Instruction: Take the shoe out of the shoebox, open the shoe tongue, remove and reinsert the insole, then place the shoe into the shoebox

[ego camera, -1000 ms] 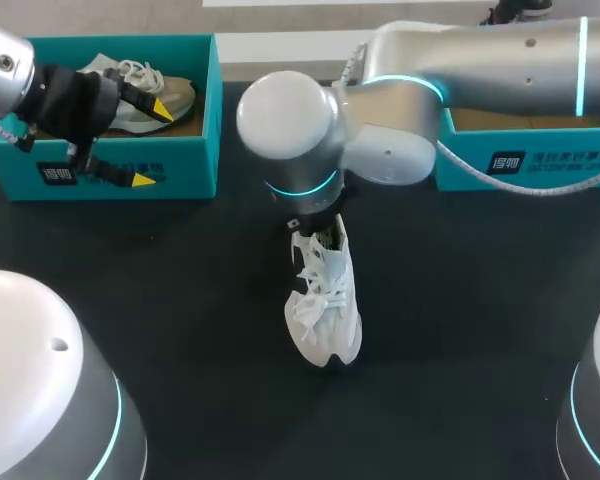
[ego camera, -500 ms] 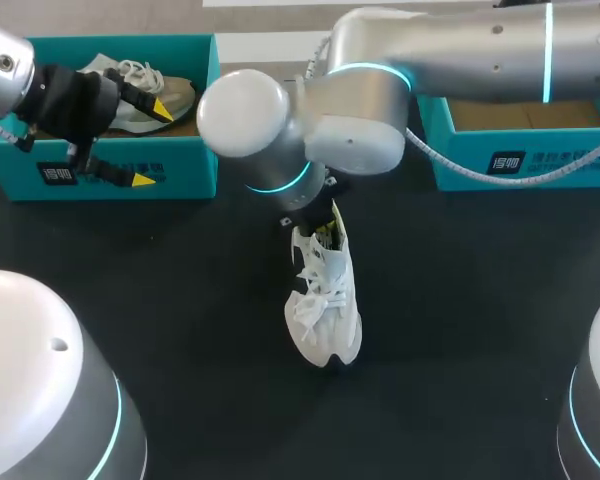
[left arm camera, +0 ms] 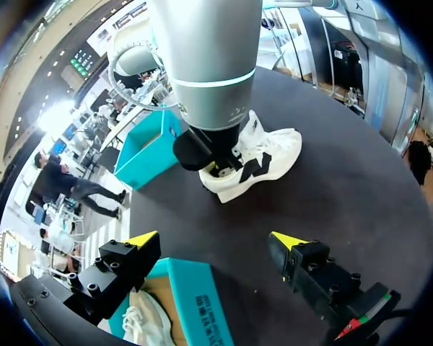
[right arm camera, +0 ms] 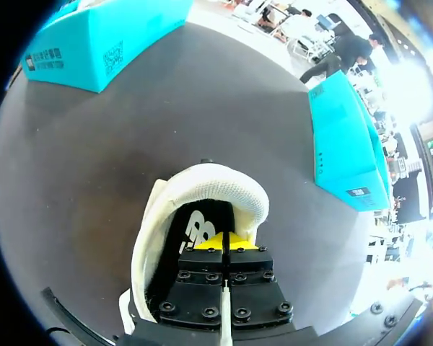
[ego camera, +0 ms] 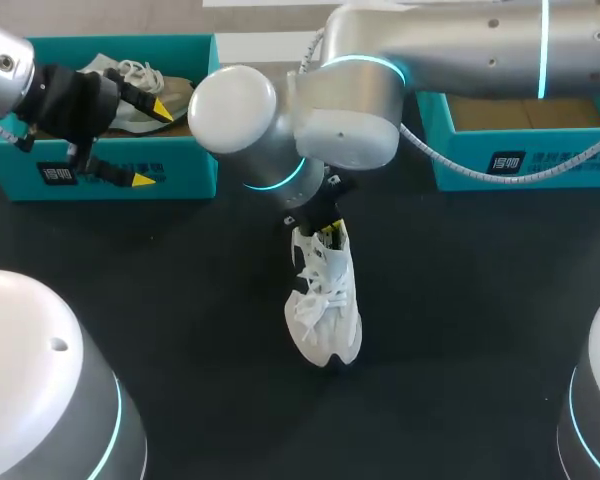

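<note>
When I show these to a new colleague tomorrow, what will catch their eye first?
The silver right arm looms over the middle of the table, its right gripper shut and sunk into the opening of the white shoe. At the left, the left gripper hangs open over a teal shoebox holding a second shoe.

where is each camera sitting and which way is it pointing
Head view: above and behind the robot, looking down on the table; shows the left gripper at a teal shoebox, the right arm over the white shoe.
Left wrist view: on the left wrist, looking past its open gripper at the shoe and right arm.
Right wrist view: on the right wrist, looking down into the shoe, its shut right gripper inside.
Shared: every view shows the shoe.
</note>
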Controlling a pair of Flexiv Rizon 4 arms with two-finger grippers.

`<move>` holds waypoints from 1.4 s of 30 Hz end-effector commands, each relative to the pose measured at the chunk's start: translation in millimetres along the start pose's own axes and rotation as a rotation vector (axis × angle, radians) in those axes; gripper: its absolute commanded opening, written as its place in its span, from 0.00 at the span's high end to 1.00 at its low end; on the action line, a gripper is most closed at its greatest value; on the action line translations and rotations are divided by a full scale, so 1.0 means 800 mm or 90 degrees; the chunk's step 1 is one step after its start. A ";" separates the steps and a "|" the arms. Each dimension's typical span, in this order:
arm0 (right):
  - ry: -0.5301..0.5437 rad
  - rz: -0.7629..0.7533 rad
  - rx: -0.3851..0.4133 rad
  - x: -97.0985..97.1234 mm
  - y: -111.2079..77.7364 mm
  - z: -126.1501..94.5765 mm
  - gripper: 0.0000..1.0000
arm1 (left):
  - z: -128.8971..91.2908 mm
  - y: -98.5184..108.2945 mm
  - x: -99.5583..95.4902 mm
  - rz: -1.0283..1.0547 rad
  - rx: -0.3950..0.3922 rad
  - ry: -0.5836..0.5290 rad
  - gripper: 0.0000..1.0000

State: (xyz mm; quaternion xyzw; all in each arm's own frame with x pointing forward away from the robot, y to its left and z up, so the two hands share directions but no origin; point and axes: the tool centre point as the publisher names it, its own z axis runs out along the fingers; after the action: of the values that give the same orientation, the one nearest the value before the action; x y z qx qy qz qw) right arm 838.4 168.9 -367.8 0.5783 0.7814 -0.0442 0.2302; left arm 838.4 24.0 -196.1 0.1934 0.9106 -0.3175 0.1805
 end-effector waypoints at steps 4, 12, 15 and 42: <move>-0.008 -0.008 0.008 0.006 -0.001 0.014 1.00 | 0.000 0.000 0.000 0.000 -0.002 0.001 0.00; 0.010 -0.001 0.014 0.008 -0.005 0.029 1.00 | 0.000 0.000 0.000 0.000 -0.002 0.001 0.00; 0.022 0.004 0.017 0.010 -0.008 0.038 1.00 | 0.000 0.000 0.000 0.000 -0.002 0.001 0.00; 0.191 -0.058 -0.015 0.069 0.019 0.030 1.00 | 0.000 0.000 0.000 0.000 -0.002 0.001 0.00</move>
State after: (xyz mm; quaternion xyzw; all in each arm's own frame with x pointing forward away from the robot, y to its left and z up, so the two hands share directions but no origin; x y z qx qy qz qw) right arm 846.2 208.7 -400.7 0.5427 0.8306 0.0475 0.1156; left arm 838.4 23.9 -196.0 0.1935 0.9106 -0.3174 0.1805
